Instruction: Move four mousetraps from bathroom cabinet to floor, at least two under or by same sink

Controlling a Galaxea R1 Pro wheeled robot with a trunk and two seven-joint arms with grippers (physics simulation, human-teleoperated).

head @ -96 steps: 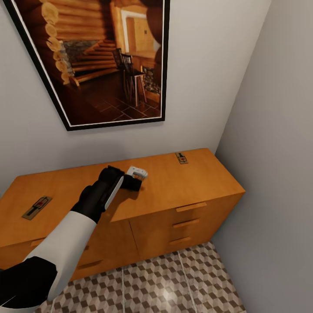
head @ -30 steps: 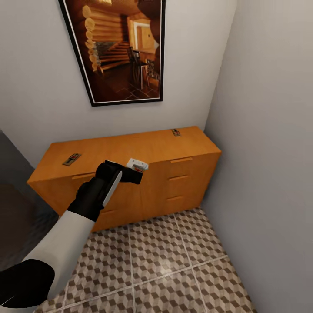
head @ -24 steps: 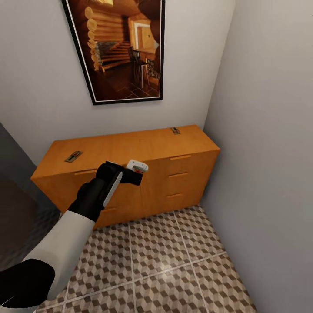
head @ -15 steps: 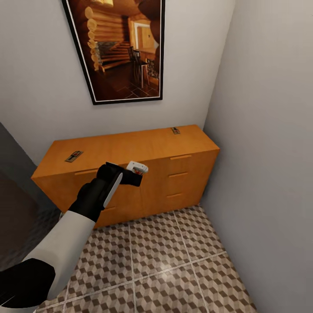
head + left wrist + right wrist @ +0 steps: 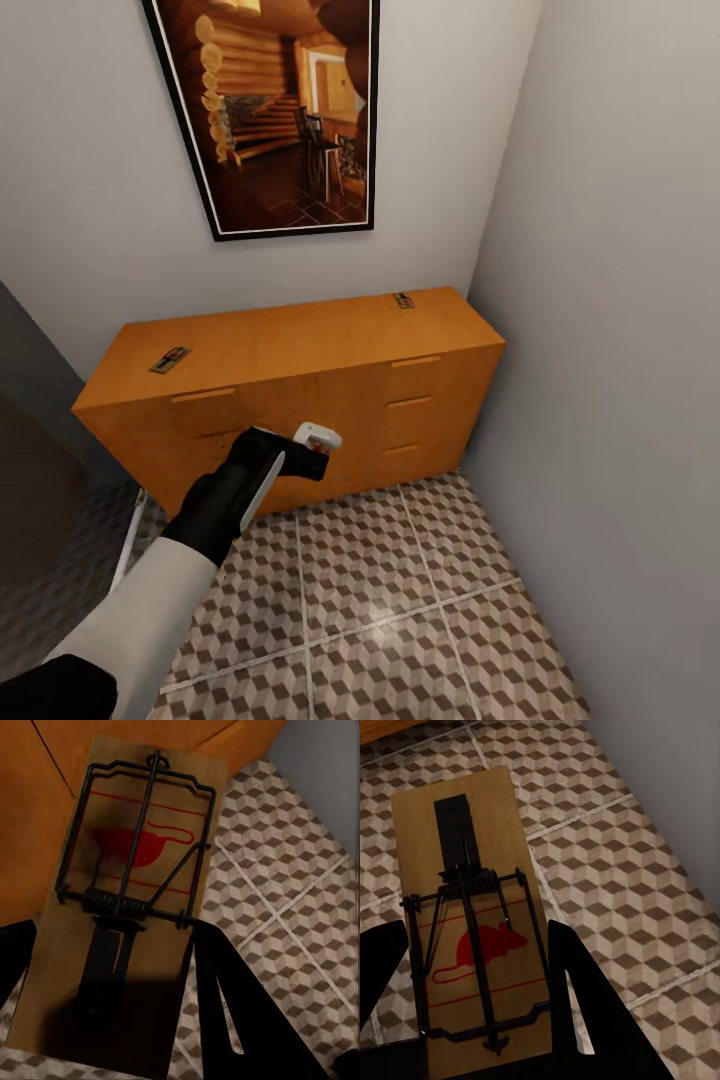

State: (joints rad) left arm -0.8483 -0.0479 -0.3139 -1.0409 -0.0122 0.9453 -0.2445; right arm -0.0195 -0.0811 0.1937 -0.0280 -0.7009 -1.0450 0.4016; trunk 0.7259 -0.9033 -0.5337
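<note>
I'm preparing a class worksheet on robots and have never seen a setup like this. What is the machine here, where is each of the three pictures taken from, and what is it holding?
These are renders from a simulator of a wheeled robot with two arms. The head view looks down from its head: the left gripper hangs in front of an orange-brown cabinet, above a tiled floor. Two mousetraps lie on the cabinet top, one near its left end and one at the back right. A framed picture hangs on the wall above. The other two pictures come from cameras on the wrists, looking along the fingers. Each shows a wooden mousetrap clamped between dark fingers: one in the left gripper, one in the right gripper.
</note>
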